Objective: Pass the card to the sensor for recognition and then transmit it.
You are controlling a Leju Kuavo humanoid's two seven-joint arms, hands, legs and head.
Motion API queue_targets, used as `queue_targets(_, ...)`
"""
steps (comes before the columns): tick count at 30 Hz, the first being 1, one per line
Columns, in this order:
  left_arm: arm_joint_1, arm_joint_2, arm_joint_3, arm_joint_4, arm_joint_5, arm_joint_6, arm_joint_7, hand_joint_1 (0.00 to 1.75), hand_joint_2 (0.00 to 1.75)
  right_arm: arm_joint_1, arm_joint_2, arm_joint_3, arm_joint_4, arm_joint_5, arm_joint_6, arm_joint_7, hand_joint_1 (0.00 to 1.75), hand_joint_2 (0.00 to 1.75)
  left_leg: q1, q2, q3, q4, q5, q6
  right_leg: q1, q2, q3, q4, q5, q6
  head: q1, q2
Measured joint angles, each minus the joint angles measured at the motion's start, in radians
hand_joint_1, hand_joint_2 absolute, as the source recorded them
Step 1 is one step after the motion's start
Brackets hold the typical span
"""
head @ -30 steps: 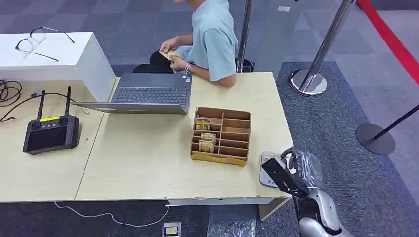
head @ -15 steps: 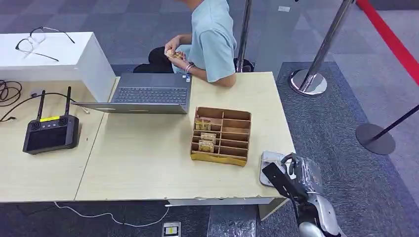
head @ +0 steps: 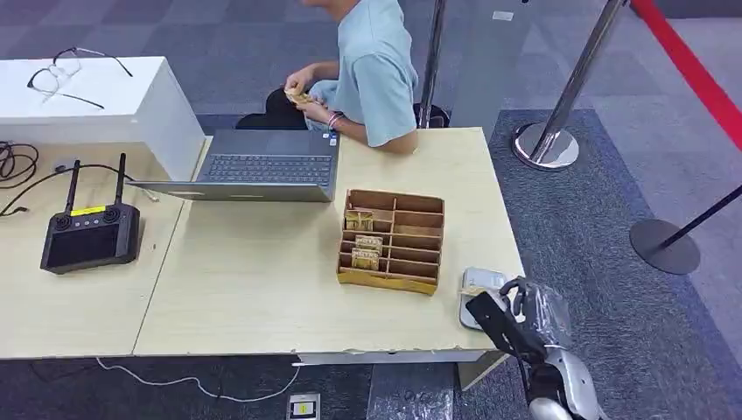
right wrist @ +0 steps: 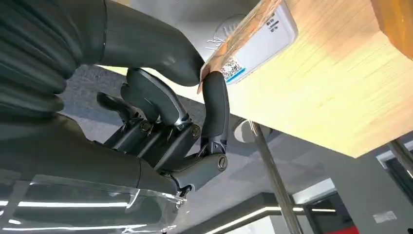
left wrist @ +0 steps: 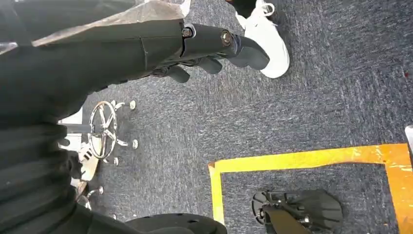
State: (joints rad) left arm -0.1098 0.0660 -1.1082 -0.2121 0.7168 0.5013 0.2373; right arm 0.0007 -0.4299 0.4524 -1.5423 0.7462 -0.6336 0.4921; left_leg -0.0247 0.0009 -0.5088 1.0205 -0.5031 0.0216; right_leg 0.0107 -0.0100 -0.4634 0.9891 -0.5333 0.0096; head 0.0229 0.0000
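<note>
right hand (right wrist: 160, 117) pinches card (right wrist: 241, 36) by one edge, thumb against finger, over sensor (head: 480, 289) at surface (head: 262, 280) corner; card thin, light, probably slick, flexes; left hand (left wrist: 195, 48) hangs, fingers curled on nothing

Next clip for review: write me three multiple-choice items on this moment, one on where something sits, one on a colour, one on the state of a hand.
1. Where is the card sensor?
A. on the table's near right corner
B. beside the laptop
C. on the white box

2. What colour is the person's shirt?
A. red
B. light blue
C. black

3. What is the right hand doing?
A. hanging open
B. gripping the wooden organizer
C. pinching the card over the sensor

Answers: 1 A, the head view shows the pale reader at the table corner by the right hand. 2 B, the shirt is light blue. 3 C, the right wrist view shows thumb and finger closed on the card above the reader.
</note>
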Motion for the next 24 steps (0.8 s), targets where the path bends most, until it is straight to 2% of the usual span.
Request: queue_targets(24, 0.0, 0.0, 0.0, 0.0, 0.003, 0.0, -0.008, 0.0, 1.75, 0.008, -0.005, 0.0, 0.002, -0.002, -0.007, 0.005, 1.75, 1.75, 0.0, 0.0, 0.0, 0.0, 0.0, 0.0, 0.0, 0.0, 0.0, 0.0, 0.0, 0.0, 0.0, 0.0)
